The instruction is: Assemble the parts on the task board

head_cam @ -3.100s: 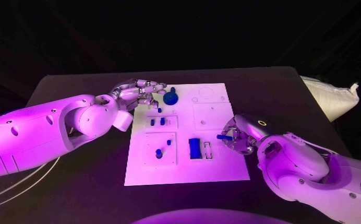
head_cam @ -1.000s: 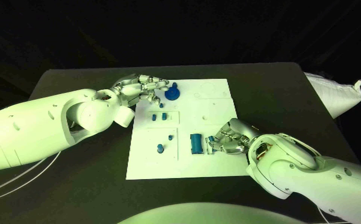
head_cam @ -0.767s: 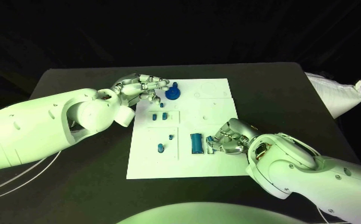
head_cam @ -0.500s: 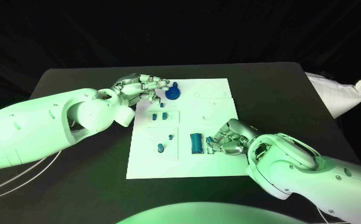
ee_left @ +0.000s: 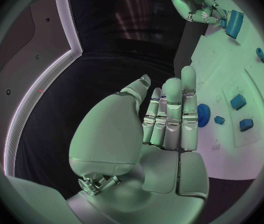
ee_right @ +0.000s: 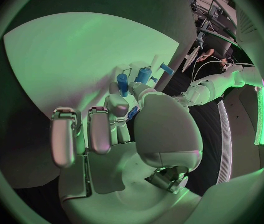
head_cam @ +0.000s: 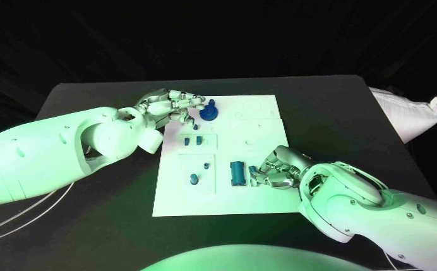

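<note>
Right hand (head_cam: 276,171) of mine pinches a small blue part (ee_right: 132,113) over the task board's (head_cam: 264,201) right edge; my left hand (head_cam: 168,108), fingers straight and together, hovers over its far left corner.

Green light falls over the whole scene. Head view: the task board (head_cam: 228,204) is the brightest surface; the table (head_cam: 91,94) stays dim and the backdrop is black. The white shells of the left arm (head_cam: 55,151) and right arm (head_cam: 364,208) carry a soft sheen. Wrist views: fisheye circles in dark frames, board edges bending. A shadow lies on the board beside the right hand (ee_right: 116,129).
</note>
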### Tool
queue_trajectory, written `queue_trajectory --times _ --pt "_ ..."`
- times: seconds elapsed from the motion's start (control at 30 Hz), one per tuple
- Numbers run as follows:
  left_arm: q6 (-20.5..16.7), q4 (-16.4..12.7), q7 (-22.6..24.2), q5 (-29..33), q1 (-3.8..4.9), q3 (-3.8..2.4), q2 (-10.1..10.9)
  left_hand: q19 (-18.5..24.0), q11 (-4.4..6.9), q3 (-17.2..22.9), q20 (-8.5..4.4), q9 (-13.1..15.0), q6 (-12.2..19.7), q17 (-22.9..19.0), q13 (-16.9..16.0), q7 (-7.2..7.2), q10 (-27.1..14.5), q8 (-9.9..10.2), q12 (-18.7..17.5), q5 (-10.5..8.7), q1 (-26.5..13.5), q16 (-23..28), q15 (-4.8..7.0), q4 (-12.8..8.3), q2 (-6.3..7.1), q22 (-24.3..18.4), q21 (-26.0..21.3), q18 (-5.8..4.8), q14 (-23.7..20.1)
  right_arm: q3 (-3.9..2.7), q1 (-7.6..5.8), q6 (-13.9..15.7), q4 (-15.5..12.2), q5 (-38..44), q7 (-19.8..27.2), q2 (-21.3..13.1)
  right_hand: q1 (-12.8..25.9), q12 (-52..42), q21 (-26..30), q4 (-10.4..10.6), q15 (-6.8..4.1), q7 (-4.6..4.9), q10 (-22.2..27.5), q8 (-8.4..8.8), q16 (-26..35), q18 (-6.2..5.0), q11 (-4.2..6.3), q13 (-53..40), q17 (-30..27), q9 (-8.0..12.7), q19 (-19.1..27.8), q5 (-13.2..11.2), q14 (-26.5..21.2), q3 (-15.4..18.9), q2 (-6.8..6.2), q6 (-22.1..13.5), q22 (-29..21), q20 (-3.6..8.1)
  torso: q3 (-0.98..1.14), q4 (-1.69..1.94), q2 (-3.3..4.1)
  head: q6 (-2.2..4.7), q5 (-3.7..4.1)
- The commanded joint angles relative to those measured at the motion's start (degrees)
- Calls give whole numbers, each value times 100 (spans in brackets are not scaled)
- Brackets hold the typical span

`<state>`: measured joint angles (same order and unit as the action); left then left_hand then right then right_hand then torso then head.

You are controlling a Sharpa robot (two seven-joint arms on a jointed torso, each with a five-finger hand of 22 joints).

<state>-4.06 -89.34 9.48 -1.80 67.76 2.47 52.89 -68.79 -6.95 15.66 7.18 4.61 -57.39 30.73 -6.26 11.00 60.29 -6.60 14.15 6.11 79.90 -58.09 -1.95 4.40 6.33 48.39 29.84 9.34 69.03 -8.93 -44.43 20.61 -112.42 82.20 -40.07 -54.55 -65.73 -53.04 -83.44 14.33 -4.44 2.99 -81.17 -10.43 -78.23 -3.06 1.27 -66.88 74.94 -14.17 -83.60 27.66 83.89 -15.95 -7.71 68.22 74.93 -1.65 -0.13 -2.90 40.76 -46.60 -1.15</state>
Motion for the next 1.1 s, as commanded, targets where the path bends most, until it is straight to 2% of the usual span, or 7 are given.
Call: queue_trajectory --times 0.03,0.53,0.73,0.87,0.93,1.0,1.1 --pt "145 -16 19 -18 2 -3 -5 2 12 -29 39 -8 54 -8 -5 -1 -38 -36 27 -5 29 -25 6 2 -43 -9 -38 109 -52 9 13 -198 -32 0 -50 20 91 -30 -37 47 -45 1 -50 7 -20 69 6 -19 221 3 -61 98 382 104 18 35 662 10 -4 2 1 -7 -4" --pt "155 -17 0 -18 2 -3 1 1 11 -39 40 -8 53 -16 -6 0 -39 -40 34 -5 20 -24 4 11 -48 -11 -41 109 -55 9 13 -194 -32 110 -45 19 192 -73 -42 150 -46 0 -60 5 -34 71 5 -69 237 -9 -66 50 382 368 50 45 672 11 -2 -1 1 -17 -12" --pt "162 -8 -9 -18 2 -3 2 1 11 -39 40 -8 53 -16 -6 0 -39 -40 34 -5 20 -24 4 11 -48 -11 -41 109 -55 9 15 -184 -77 161 -39 -1 398 -90 -43 227 -45 -5 -64 7 -41 71 6 -100 246 -15 -65 185 382 677 86 54 676 11 1 -3 -3 -23 -14" --pt "163 0 -12 -18 2 -3 3 1 11 -39 40 -8 53 -16 -6 0 -39 -40 34 -5 20 -24 4 11 -48 -11 -41 109 -55 8 19 -201 -107 190 -33 -24 531 -80 -41 227 -47 -9 -60 13 -38 70 7 -107 244 -18 -64 40 380 886 113 52 675 10 3 -7 0 -26 -17" --pt "162 2 -14 -18 2 -3 3 1 11 -43 40 -8 54 -19 -6 0 -40 -42 37 -5 17 -24 4 14 -49 -12 -42 108 -56 8 22 -215 -119 195 -29 -33 608 -98 -40 220 -50 -12 -64 12 -41 70 8 -128 249 -22 -63 -357 381 1052 116 55 676 9 5 -8 1 -27 -17" --pt "163 4 -15 -18 2 -3 2 1 11 -44 40 -8 54 -20 -6 0 -40 -42 37 -6 17 -24 4 15 -49 -12 -42 108 -56 8 25 -222 -129 199 -26 -42 625 -95 -40 223 -47 -12 -63 13 -40 70 9 -133 247 -25 -63 -588 380 1161 125 54 678 10 6 -9 0 -30 -18" --pt "157 6 -17 -18 2 -3 0 1 11 -44 40 -8 54 -20 -6 0 -40 -42 37 -6 17 -24 4 15 -49 -12 -42 108 -56 7 27 -224 -144 201 -24 -64 618 -86 -38 222 -46 -11 -60 14 -33 69 8 -131 240 -26 -61 -621 379 1191 134 53 676 10 -1 -5 -2 -26 -28"
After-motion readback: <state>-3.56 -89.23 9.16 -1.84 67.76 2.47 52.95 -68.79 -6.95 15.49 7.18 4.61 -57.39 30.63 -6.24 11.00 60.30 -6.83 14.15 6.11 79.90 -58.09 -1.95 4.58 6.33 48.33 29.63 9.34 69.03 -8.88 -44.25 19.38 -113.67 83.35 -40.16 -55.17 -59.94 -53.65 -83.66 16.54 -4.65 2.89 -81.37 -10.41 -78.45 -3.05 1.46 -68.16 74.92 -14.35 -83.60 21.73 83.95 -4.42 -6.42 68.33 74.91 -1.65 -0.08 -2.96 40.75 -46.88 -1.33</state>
